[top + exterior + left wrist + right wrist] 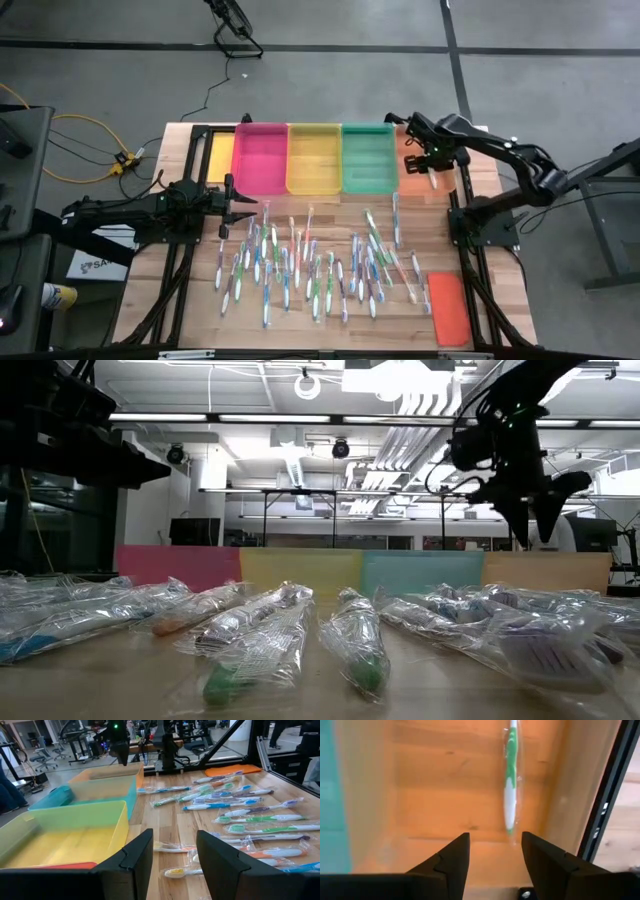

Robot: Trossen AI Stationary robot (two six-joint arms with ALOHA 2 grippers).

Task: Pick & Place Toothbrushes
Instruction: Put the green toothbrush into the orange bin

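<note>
Across the tabletop's (195, 300) near half lie the wrapped toothbrushes (300, 265), scattered loosely. Along the far edge sit pink (262, 160), yellow (314, 160), green (368, 160) and orange (410, 165) trays. Right gripper (433, 170) hangs over the orange tray, fingers apart, a green toothbrush (510, 780) lying beneath. Left gripper (248, 208) waits near the pink tray, fingers apart, empty.
</note>
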